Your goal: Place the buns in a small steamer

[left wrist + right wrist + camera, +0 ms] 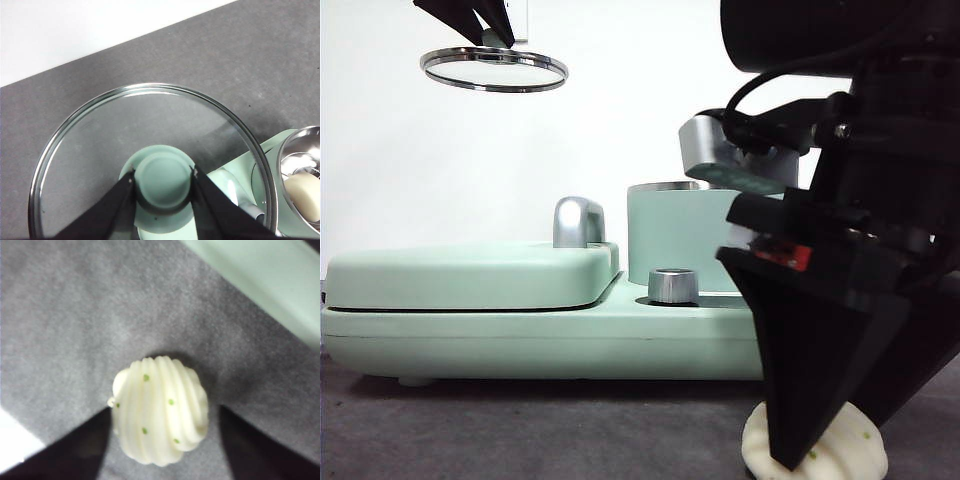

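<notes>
The round ridged bun [160, 412] with green flecks lies on the grey table, low at the right in the front view [820, 455]. My right gripper [165, 410] is open and straddles it, one jaw on each side [825, 450]. The smooth cream bun [305, 195] lies inside the small steamer [295, 145], the mint-green pot with a steel rim [680, 235]. High above the table at the left, my left gripper [164, 175] is shut on the green knob [162, 177] of the glass lid [495, 70].
The flat mint-green griddle section [470, 275] with its chrome handle [578, 220] fills the left of the cooker base [520, 340]. A chrome dial [672, 285] stands in front of the pot. Grey mat [520, 430] runs along the front.
</notes>
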Robot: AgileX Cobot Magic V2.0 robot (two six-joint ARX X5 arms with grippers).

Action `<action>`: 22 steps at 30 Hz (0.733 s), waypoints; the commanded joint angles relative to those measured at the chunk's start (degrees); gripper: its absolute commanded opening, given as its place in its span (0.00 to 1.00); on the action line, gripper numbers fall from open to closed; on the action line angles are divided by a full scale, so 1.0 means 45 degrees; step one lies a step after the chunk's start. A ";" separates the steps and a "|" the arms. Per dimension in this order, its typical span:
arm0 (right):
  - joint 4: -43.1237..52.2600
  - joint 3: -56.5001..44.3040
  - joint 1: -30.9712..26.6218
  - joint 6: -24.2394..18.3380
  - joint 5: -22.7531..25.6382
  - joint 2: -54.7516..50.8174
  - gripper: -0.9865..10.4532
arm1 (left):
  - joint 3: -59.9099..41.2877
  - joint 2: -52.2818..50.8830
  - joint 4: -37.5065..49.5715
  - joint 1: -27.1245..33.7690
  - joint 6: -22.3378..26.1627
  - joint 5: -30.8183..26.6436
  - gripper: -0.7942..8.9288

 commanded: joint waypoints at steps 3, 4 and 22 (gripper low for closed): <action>0.0194 0.0058 0.0146 -0.0049 0.0015 0.0223 0.20 | 0.0427 0.0165 0.0257 -0.0049 -0.0063 0.0073 0.10; 0.0257 0.0058 0.0146 -0.0053 0.0015 0.0219 0.20 | 0.0427 0.0165 0.0257 -0.0049 -0.0058 0.0078 0.10; -0.5537 0.7082 -0.0918 -0.0763 -0.0272 -0.0029 0.21 | 0.0427 0.0199 0.0262 -0.0049 -0.0063 0.0078 0.10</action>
